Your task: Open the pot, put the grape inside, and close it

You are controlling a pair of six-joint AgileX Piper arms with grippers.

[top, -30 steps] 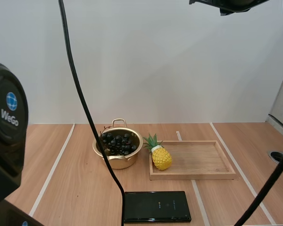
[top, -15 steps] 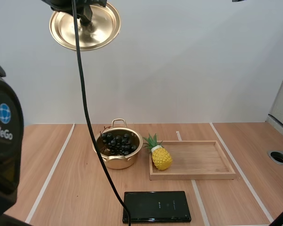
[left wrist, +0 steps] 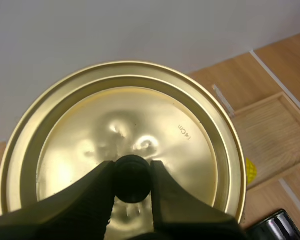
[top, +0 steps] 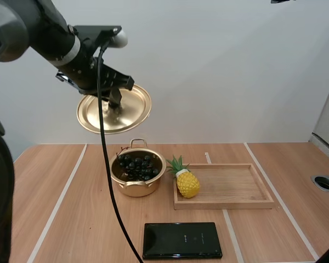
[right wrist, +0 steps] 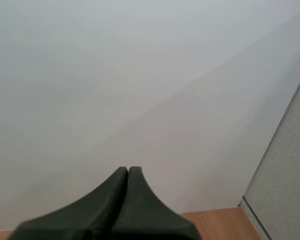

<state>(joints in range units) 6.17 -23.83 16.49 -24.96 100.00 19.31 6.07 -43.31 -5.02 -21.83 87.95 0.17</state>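
Our left hand (top: 116, 100) is clenched on the black knob (left wrist: 132, 176) of the golden lid (top: 114, 109), with one dark finger pressed against each side of the knob. The hand holds the lid up in the air, well above the wooden surface (top: 71, 219), and the lid hangs tilted rather than level. From the left wrist, we look down past the fingers onto the lid's round, shiny face with its raised rim.

Below this hand and a little to its right stands the golden pot (top: 137, 185), open. The bunch of dark grapes (top: 136, 166) lies inside it, filling the bowl almost to the rim. The lid and the pot are well apart.

Farther to the hand's right, just beside the pot, a small yellow pineapple (top: 187, 183) with green leaves stands at the near end of a shallow wooden tray (top: 233, 187). Nearer to our bases than the pot, a flat black rectangular object (top: 182, 240) lies on the surface.

Our right hand (right wrist: 128, 172) is clenched on nothing, its two fingers lying together as one dark wedge.
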